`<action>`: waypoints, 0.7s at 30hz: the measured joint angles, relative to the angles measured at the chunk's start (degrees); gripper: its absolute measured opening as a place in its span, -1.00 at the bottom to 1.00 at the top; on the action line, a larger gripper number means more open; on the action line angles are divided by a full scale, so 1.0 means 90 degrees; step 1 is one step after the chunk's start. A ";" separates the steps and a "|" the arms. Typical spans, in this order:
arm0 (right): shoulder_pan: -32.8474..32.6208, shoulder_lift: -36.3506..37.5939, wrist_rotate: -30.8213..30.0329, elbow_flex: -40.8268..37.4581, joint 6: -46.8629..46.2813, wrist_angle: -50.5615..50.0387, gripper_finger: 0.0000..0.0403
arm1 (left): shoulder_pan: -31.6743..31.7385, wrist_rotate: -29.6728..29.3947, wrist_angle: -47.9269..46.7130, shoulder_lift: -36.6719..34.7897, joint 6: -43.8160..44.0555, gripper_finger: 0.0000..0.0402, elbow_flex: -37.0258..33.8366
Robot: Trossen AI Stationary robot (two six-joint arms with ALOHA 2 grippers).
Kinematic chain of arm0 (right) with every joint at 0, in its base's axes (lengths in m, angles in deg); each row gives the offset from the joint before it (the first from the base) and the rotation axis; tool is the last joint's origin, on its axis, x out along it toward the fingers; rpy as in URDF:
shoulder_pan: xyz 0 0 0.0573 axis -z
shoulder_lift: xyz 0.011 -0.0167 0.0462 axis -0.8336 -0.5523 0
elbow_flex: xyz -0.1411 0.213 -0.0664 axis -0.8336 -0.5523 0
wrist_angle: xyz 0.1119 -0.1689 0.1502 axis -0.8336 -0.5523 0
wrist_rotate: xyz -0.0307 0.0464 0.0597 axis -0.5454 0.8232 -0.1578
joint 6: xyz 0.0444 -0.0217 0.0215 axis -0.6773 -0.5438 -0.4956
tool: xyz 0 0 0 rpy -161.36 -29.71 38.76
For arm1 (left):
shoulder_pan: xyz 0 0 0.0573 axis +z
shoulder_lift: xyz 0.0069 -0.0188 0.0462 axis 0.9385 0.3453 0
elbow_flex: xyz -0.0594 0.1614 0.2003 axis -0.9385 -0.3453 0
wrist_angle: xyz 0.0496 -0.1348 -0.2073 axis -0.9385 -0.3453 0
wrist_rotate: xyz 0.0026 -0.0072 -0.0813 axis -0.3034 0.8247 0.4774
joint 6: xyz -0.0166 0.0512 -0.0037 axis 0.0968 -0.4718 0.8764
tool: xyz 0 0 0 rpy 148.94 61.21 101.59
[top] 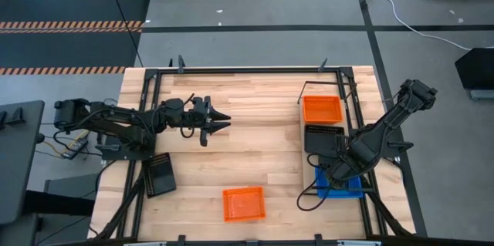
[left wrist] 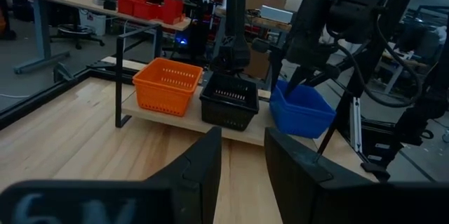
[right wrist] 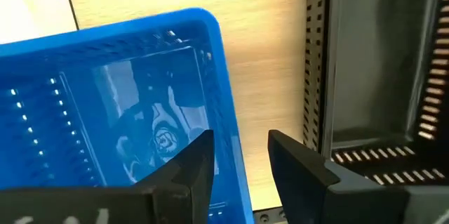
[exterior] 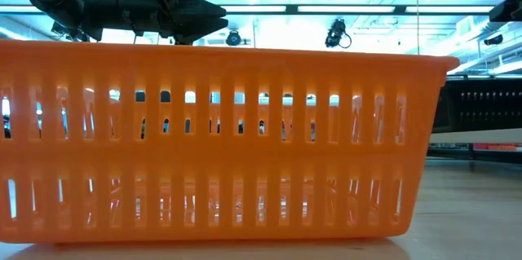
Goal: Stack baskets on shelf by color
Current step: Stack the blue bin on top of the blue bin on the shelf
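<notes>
Overhead, a pale wooden surface (top: pixel 231 153) carries two dark robot arms. At its right side lies the shelf (top: pixel 303 165), a light board in a thin black wire frame, holding three baskets in a row: the orange basket (top: pixel 322 109) at the far end, the black basket (top: pixel 324 139) in the middle, and the blue basket (top: pixel 340 187) at the near end.

The right arm reaches in from the right edge, folded at the elbow and angled down over the shelf. Its right pincer (right wrist: pixel 238 164) hangs just above the blue basket, beside the black one. The two dark fingers (right wrist: pixel 189 164) stand slightly apart, one inside the blue basket's wall and one outside it, gripping nothing.

The left arm stretches out level from the left edge toward the middle of the surface. Its left pincer (top: pixel 219 122) points at the shelf, held above the bare wood, with fingers (left wrist: pixel 200 164) spread apart and holding nothing.

Two more baskets rest off the shelf: a second black basket (top: pixel 159 174) near the left arm's base, and a second orange basket (top: pixel 244 203) at the near edge, which fills the low view.
</notes>
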 joint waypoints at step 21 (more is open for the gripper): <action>0.0242 -0.0238 -0.1041 -0.0064 0.0456 -0.0300 -0.30 | -0.0002 0.0000 -0.0029 0.0000 0.0000 -0.42 0.0000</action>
